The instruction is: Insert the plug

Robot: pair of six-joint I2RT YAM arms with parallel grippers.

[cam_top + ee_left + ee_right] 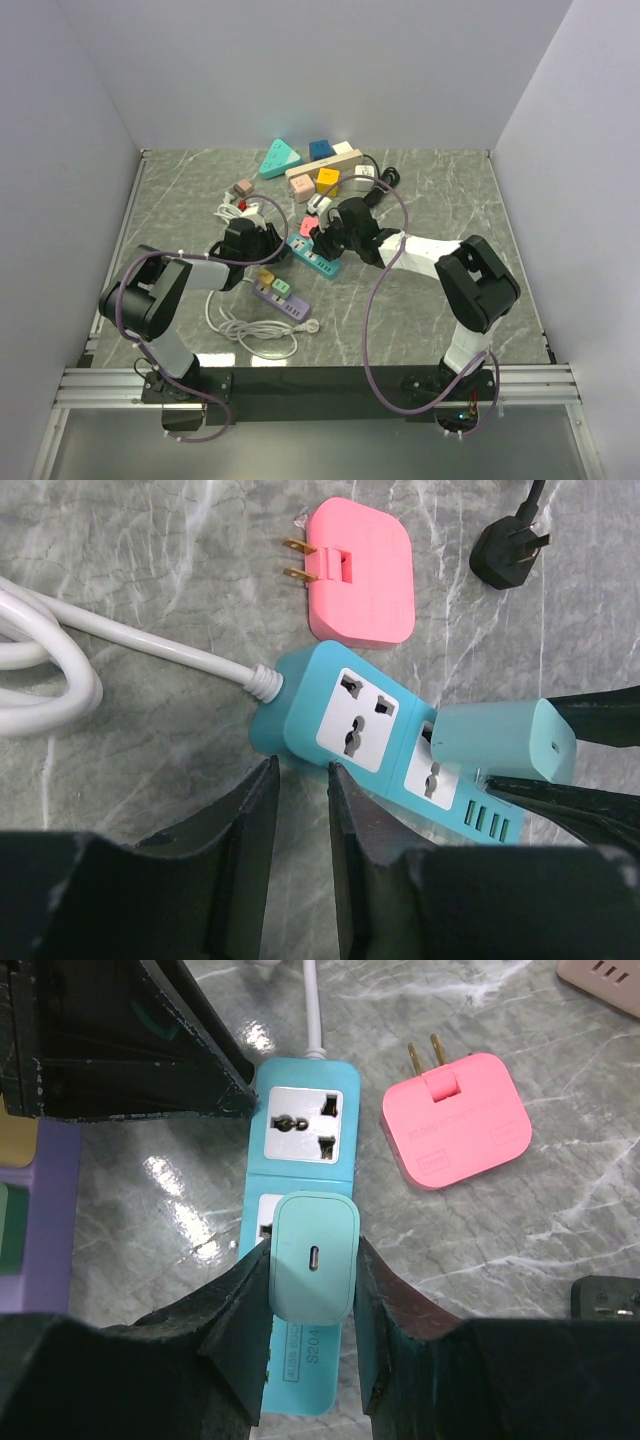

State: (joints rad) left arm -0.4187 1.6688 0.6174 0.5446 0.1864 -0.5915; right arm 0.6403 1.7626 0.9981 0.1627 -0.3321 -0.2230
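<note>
My right gripper (311, 1250) is shut on a mint-green plug (313, 1257), one finger on each side. The plug stands over the second socket of the teal power strip (300, 1130), USB port facing the camera and prongs hidden. From the left wrist, the plug (500, 740) leans against that socket on the strip (350, 720). My left gripper (300, 768) sits at the strip's cable end, open by a narrow gap with nothing in it, and one fingertip touches the strip's side. From above, both grippers meet at the strip (313, 258).
A pink adapter (458, 1125) lies just right of the strip, prongs out. A black plug (510, 550) lies beyond it. The strip's white cable (130, 640) runs left. A purple strip (283, 298) and coiled white cable (250, 335) lie nearer the bases, with several adapters (320, 170) behind.
</note>
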